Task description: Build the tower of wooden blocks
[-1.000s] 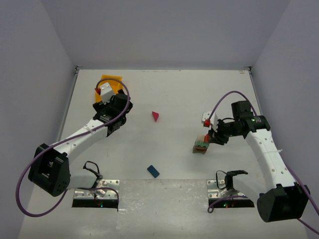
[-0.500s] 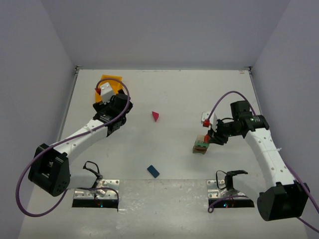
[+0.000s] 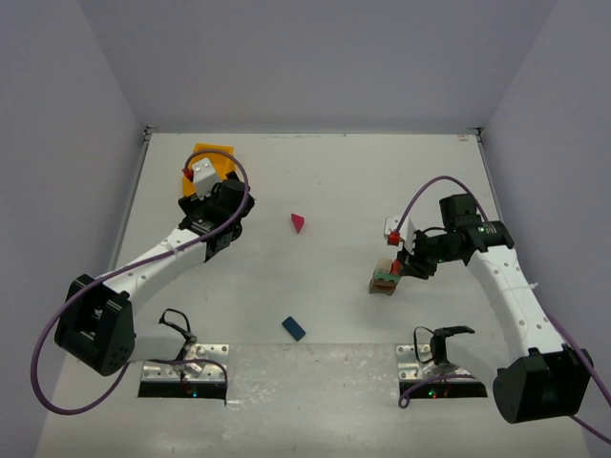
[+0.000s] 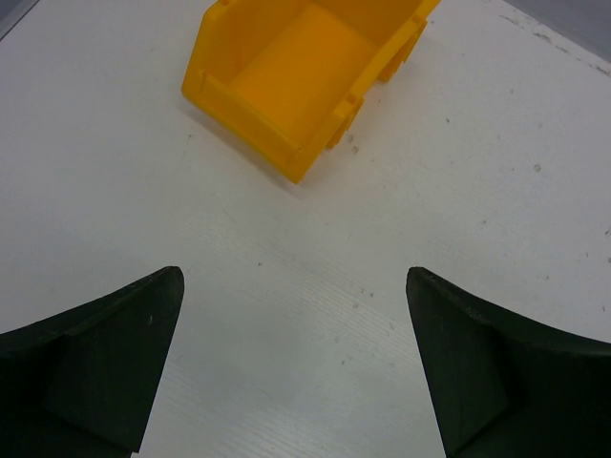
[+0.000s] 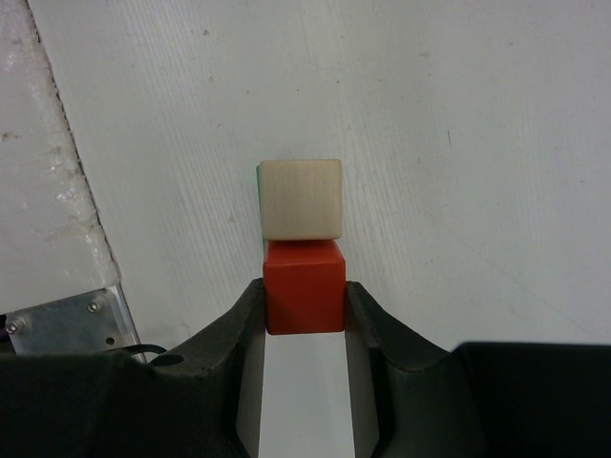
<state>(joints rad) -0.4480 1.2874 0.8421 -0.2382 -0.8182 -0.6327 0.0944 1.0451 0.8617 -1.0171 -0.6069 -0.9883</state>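
Observation:
The tower (image 3: 384,279) stands right of centre: a brown base, a green block, and a cream cube (image 5: 302,198) on top. My right gripper (image 3: 399,265) is shut on a red cube (image 5: 304,286) and holds it against the cream cube's right side, at the tower's top. A magenta prism (image 3: 299,222) lies mid-table. A blue brick (image 3: 293,328) lies near the front. My left gripper (image 4: 291,286) is open and empty, well above bare table just short of the bin; in the top view it (image 3: 198,196) sits at the far left.
A yellow-orange plastic bin (image 4: 296,76) lies at the far left, open and empty, also in the top view (image 3: 212,159). Metal mounting plates (image 3: 183,367) sit at the near edge by both arm bases.
My right gripper has hardly moved with the red cube in it. The left arm has not moved.

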